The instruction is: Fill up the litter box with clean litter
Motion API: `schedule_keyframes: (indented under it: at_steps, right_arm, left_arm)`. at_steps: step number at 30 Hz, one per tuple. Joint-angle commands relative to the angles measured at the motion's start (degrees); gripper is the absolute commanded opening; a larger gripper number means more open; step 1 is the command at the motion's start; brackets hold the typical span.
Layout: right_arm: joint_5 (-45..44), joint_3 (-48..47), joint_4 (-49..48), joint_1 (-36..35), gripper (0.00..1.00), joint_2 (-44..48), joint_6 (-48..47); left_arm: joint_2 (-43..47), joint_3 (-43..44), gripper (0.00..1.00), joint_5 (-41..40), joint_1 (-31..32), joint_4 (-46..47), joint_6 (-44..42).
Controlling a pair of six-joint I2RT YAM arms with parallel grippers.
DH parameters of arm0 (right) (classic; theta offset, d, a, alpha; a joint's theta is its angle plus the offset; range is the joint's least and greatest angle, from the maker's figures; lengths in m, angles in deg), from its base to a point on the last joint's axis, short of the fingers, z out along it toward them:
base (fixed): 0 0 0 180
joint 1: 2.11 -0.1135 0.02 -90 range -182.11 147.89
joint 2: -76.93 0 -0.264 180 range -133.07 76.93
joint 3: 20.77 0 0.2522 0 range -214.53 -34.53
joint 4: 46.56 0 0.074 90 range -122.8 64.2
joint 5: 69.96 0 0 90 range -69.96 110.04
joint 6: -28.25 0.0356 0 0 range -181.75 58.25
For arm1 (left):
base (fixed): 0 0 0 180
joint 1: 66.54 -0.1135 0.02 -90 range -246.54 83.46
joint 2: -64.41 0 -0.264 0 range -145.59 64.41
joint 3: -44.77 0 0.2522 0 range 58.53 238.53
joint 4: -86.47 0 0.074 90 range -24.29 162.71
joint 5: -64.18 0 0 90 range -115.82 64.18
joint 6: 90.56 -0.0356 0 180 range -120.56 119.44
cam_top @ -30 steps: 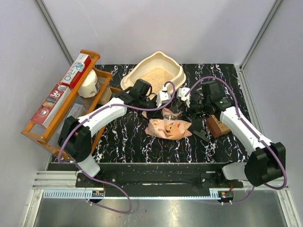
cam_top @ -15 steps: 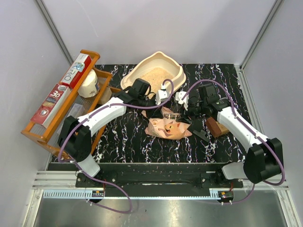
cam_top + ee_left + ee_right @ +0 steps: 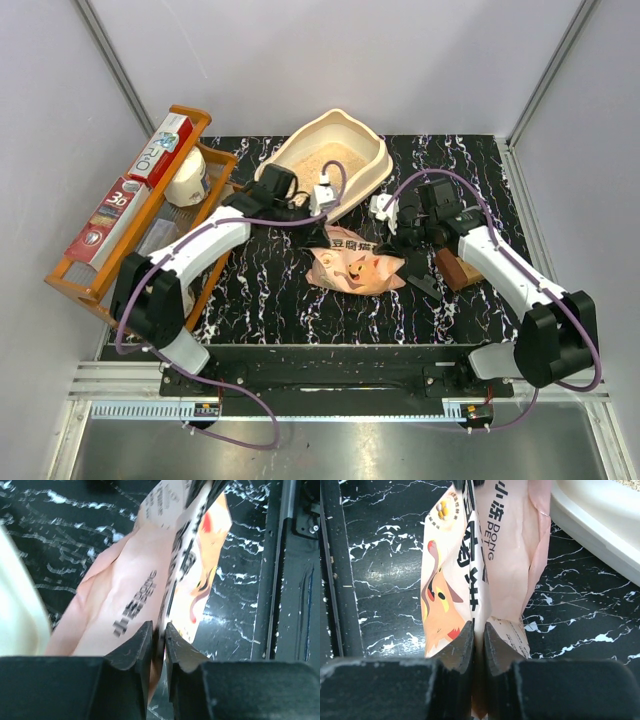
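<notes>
The cream litter box (image 3: 372, 160) stands at the back middle of the table with pale clean litter (image 3: 325, 160) in it. Its rim shows in the right wrist view (image 3: 600, 515) and at the left edge of the left wrist view (image 3: 15, 615). The pink crinkled cat-print bag (image 3: 355, 268) hangs between both grippers, just in front of the box. My left gripper (image 3: 335, 222) is shut on one edge of the bag (image 3: 125, 605), jaws pinching it (image 3: 158, 627). My right gripper (image 3: 392, 240) is shut on the opposite edge (image 3: 510, 565), jaws closed on the fold (image 3: 479, 625).
An orange wooden rack (image 3: 100, 270) along the left side holds boxes and a white jar (image 3: 187, 180). A brown wooden block (image 3: 455, 268) lies to the right of the bag under the right arm. Grey walls enclose the table at the back and sides.
My left arm has swung left and back toward the litter box's near rim, sliding along its edge of the bag. My right gripper moved slightly down earlier, closing on the bag.
</notes>
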Motion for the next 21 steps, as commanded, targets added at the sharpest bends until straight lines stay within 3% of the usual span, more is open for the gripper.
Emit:
schedule_keyframes:
  at_steps: [1,6,11,16,21]
  right_arm:
    - [2.04,-2.28,0.99,-0.29,0.13,-1.15,3.51]
    - [3.62,-4.29,2.48,-0.38,0.07,-2.98,4.83]
    - [4.68,-8.33,6.17,-0.38,0.0,-5.19,5.36]
    - [4.16,-10.62,12.48,-0.47,0.0,-6.68,-1.83]
    - [1.52,-16.51,19.8,-0.29,0.0,-12.04,-7.12]
  left_arm:
    - [5.34,-3.9,0.2,3.27,-5.92,-4.02,-4.02]
    - [8.06,-7.33,0.18,3.54,-7.6,-5.96,-6.41]
    - [10.17,-7.86,0.0,3.63,-8.74,-5.96,-4.21]
    - [15.79,-7.6,0.0,-2.86,-11.29,-7.1,-2.54]
    - [19.84,-7.68,0.0,-9.28,-11.29,-10.7,-7.46]
